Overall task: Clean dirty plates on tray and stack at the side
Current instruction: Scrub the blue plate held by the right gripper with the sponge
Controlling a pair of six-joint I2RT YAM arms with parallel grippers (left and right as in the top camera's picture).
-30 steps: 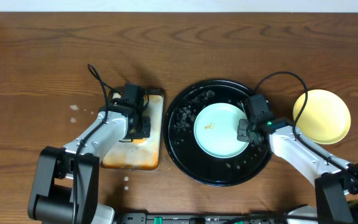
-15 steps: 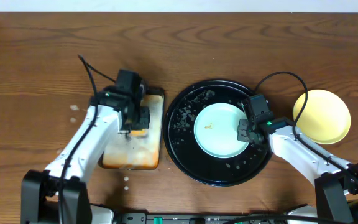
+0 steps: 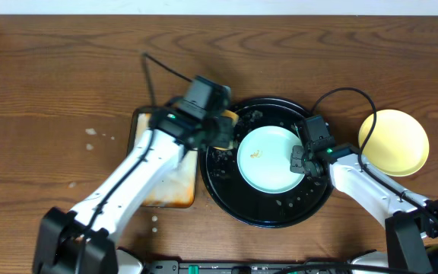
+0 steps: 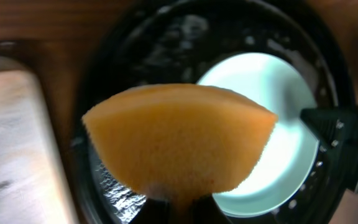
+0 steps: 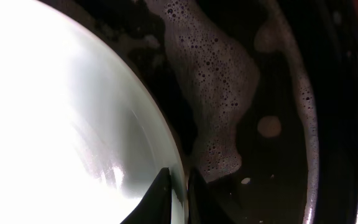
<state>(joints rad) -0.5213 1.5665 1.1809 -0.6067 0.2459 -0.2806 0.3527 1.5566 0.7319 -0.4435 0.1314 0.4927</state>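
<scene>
1. Here, a brown wooden table point(image 3: 44, 68) held a big black tray point(image 3: 223, 186), wet and foamy.
2. A mint plate point(image 3: 268, 160) lay in the tray, and a yellow plate point(image 3: 394, 142) sat near it on the wood.
3. The left gripper point(image 4: 174, 208) squeezed an orange sponge point(image 4: 179, 140) over the tray.
4. The right gripper point(image 5: 178, 186) pinched the mint plate's rim.

Overhead light: bright and even from above; the wooden table point(image 3: 36, 76) carries a faint sheen, and shadows are short and soft.
Overhead focus: crisp except for the moving left arm, which is blurred.
Left wrist: the orange sponge point(image 4: 179, 140) sits close to the lens, soft and blurred; the mint plate point(image 4: 284, 118) glares pale behind it.
Right wrist: dim; the black tray point(image 5: 278, 186) is nearly lost in the dark, the mint plate is blown out white, and the foam point(image 5: 210, 81) is sharp.
</scene>
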